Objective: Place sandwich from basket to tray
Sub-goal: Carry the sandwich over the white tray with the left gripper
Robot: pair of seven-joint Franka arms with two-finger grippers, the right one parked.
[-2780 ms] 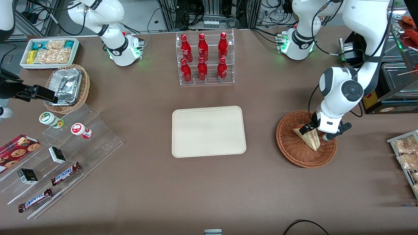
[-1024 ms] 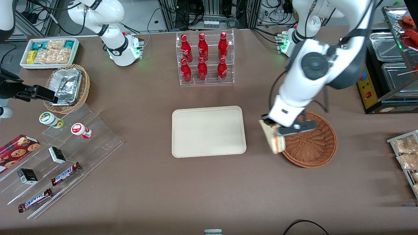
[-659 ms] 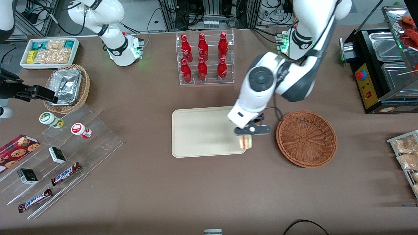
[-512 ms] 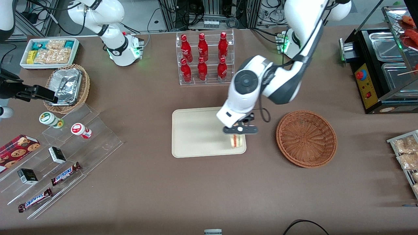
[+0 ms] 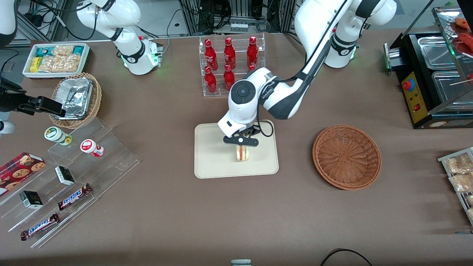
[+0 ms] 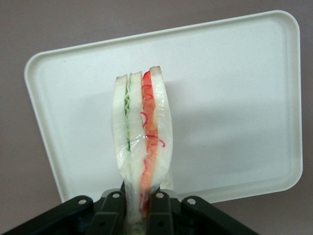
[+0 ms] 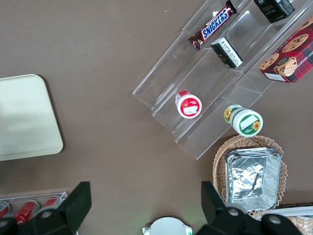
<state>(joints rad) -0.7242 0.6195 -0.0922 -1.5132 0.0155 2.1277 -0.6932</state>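
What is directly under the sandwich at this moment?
The tray lies under the sandwich, which the gripper holds pinched above it. The wrist view shows only bare tray surface there. The patch straight below the sandwich is covered, so contact cannot be judged.

Brown table (image 5: 155, 207) fills the scene, aluminium framing and cables (image 5: 236, 14) along its farthest edge, a black cabinet with steel pans (image 5: 436, 74) at the working arm's end, even overhead light.

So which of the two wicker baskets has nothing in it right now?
The reddish-brown basket beside the tray; the tan one holds foil containers. The gripper holds the sandwich over the tray.
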